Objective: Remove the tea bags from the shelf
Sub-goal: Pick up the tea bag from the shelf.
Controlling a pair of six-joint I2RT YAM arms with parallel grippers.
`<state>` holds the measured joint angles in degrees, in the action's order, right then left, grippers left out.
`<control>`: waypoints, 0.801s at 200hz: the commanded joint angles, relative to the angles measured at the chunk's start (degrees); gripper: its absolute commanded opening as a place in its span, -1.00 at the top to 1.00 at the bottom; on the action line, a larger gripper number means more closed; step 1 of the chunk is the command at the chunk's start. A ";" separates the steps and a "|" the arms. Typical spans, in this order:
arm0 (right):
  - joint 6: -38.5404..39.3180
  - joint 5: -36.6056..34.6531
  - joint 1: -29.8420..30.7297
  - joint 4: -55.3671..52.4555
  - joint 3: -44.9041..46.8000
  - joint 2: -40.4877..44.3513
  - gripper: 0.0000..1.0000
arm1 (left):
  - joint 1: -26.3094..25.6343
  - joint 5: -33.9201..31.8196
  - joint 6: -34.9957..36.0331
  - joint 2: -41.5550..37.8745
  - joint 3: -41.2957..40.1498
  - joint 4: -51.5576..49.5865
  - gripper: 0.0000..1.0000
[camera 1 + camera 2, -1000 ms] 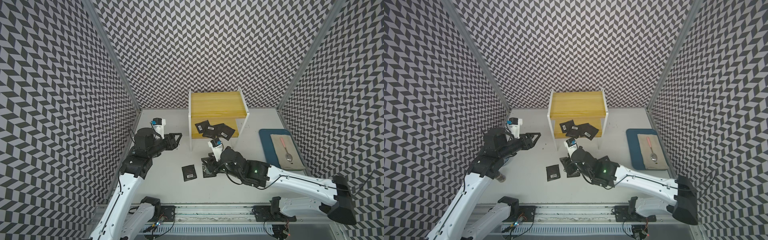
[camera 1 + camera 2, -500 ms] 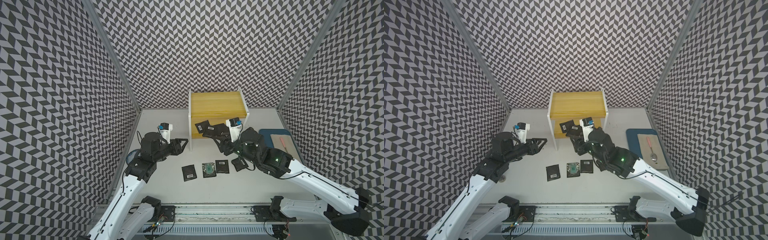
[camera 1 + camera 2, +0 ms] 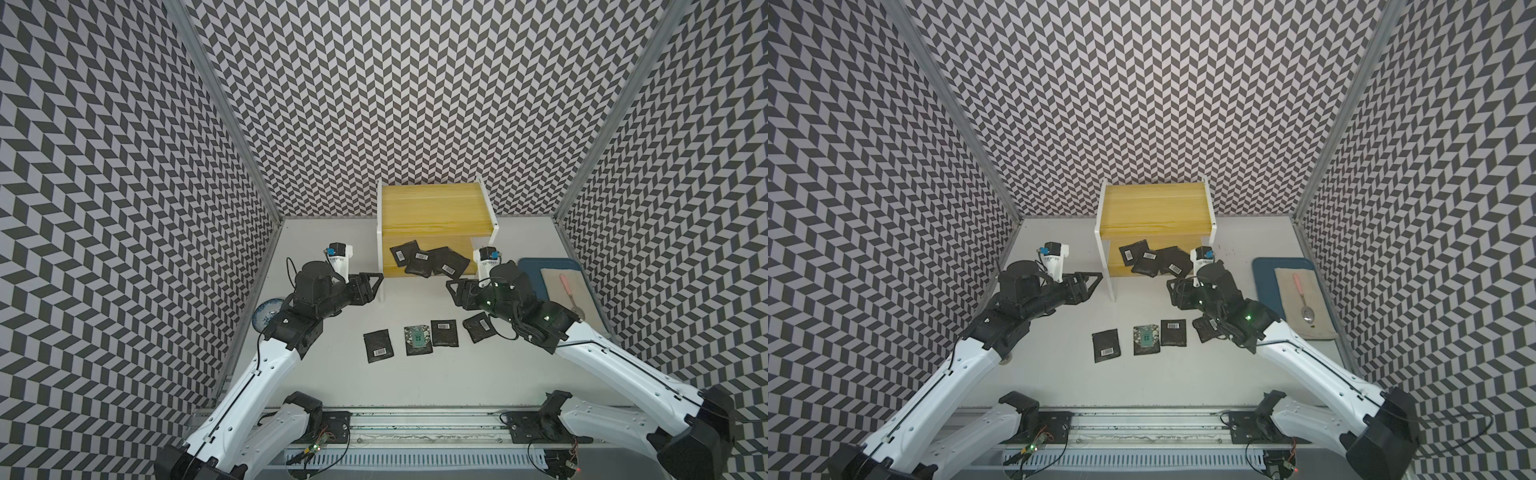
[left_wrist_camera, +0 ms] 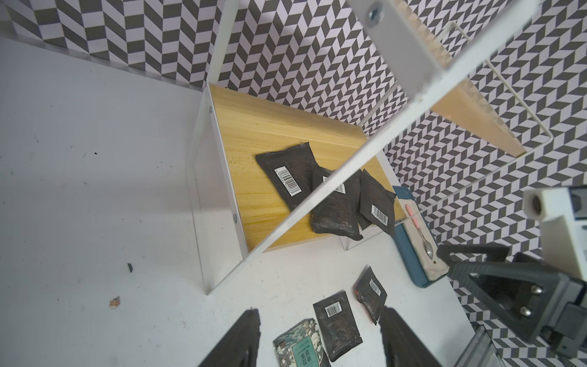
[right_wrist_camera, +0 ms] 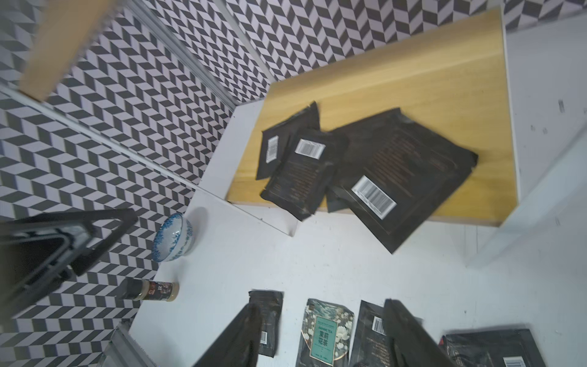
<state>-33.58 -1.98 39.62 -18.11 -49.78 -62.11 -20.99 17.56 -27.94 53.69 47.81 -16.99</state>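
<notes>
Both pincers are open and empty. Your left pincer (image 3: 378,286) hangs just beside the shelf's (image 3: 432,208) near white leg, jaws spread with nothing between them. Your right pincer (image 3: 452,291) faces it from the far side of the shelf front, jaws just as wide.

The tea bags (image 3: 424,262) not yet removed lie in an overlapping heap on the lower yellow board, ahead of both pincers and between them. Both top views show three barcode labels there. The right wrist view adds more: the biggest-looking bag hangs a corner past the board's front edge, and another dark bag seems to lie under it. In the left wrist view a white frame bar cuts across the heap.

Four more bags lie in a row on the bench (image 3: 332,374), below and behind your fingertips. One is the green-faced bag (image 5: 324,333), whose label reads "JASMINE TEA" in the wrist views. The bag at the right end is partly hidden under the right arm in both top views.

Only the right wrist view shows a bottle (image 5: 149,289) standing upright by the wall, near a blue-patterned bowl (image 5: 173,236). In a top view a large part of that bowl shows past the left arm. The left wrist view instead shows the blue tray (image 4: 402,254) and spoon (image 4: 424,235) beyond the shelf.
</notes>
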 commanded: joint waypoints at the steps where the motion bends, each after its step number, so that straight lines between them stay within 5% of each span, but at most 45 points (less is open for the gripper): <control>1: -7.46 2.03 -1.56 8.72 3.45 2.84 -0.36 | -0.27 -3.24 1.64 1.50 2.78 5.04 -0.33; 59: -18.58 9.12 -7.53 20.38 11.91 1.32 -0.41 | -0.39 -4.62 3.14 6.77 6.00 9.38 -0.38; 160: -27.34 17.40 -12.28 33.38 12.96 -7.57 -0.30 | -0.65 -3.29 3.21 8.18 6.61 10.03 -0.29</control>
<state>-58.24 11.94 27.86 9.39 -36.67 -67.09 -21.37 13.87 -25.19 61.93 52.64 -8.73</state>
